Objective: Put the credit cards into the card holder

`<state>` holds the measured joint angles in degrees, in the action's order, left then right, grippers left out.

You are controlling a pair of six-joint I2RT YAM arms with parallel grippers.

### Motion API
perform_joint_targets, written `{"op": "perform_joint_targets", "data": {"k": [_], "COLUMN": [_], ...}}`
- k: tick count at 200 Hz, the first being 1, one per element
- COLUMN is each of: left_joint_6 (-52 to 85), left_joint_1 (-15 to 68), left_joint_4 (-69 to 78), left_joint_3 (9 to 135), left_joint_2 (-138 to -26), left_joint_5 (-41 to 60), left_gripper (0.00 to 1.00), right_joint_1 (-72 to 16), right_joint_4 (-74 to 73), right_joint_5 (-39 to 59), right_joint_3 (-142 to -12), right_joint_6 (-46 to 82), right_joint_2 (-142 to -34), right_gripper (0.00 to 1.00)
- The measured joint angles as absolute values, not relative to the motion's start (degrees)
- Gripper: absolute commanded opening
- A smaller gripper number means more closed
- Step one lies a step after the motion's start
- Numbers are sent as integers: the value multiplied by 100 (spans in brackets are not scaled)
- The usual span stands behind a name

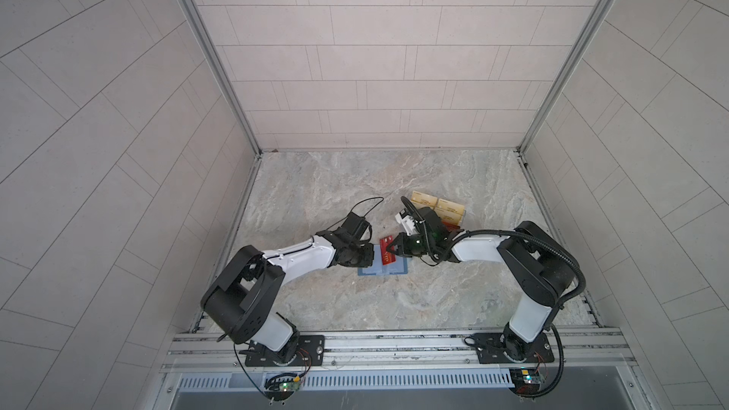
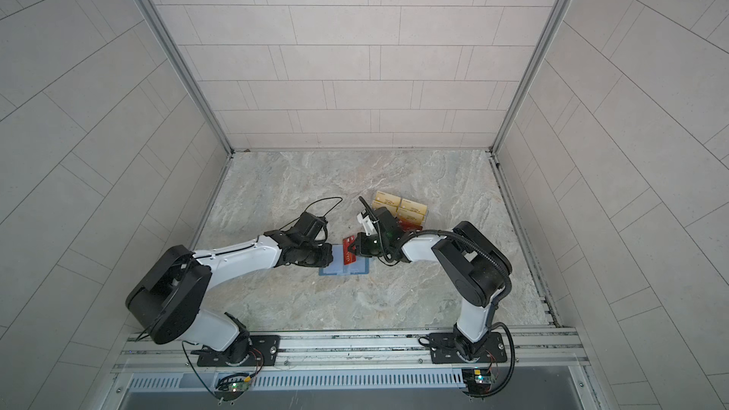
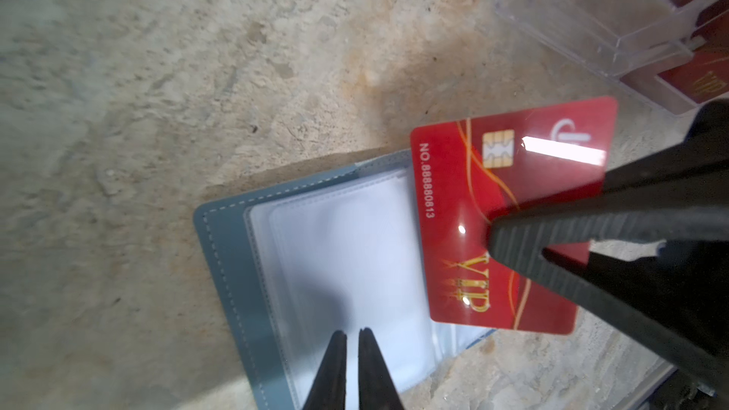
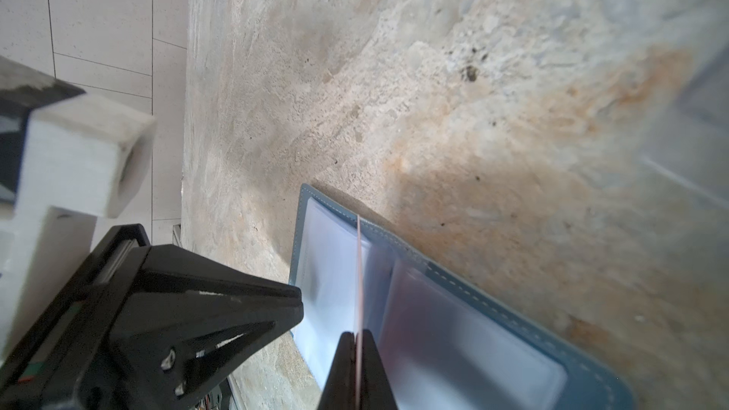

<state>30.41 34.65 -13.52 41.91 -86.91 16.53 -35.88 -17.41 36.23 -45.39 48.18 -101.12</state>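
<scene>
Three pale tiled walls (image 1: pixel 374 53) box a marbled stone tabletop (image 1: pixel 335 191). Mid-table, the right gripper (image 4: pixel 357 335) clenches a red "VIP" credit card (image 3: pixel 453 230) over the open blue card holder (image 3: pixel 228 270); the left gripper (image 3: pixel 352 339) has its jaws nearly meeting, grasp unclear.

A marbled grey-beige bench (image 1: pixel 355 191) spreads beneath the right gripper (image 1: pixel 391 248) and out on every side of it. Just beyond that gripper, off to its right, stands a clear acrylic tiered rack (image 3: pixel 584 9), its upper steps showing gold-yellow cards (image 1: pixel 424 199) in rows. Pale tiled walls (image 1: pixel 355 53) enclose the bench behind the gripper and on both sides of it, meeting at aluminium corner posts (image 1: pixel 211 53). Nearer than the gripper, an aluminium rail (image 1: pixel 394 343) runs along the bench's front edge, with a slotted vent strip (image 1: pixel 394 380) below it.
</scene>
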Motion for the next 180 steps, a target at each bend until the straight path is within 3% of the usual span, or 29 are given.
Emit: {"op": "perform_joint_targets", "data": {"k": [180], "left_joint_6": [2950], "left_joint_1": [3284], "left_joint_4": [-1278], "left_joint_3": [4014], "left_joint_2": [-8691], "left_joint_5": [1695], "left_gripper": [12], "right_joint_1": [-3581], "right_joint_4": [-3041], "right_joint_5": [3844], "right_joint_3": [-3970], "right_joint_6": [5828], "right_joint_2": [-10147], "right_gripper": [0]}}
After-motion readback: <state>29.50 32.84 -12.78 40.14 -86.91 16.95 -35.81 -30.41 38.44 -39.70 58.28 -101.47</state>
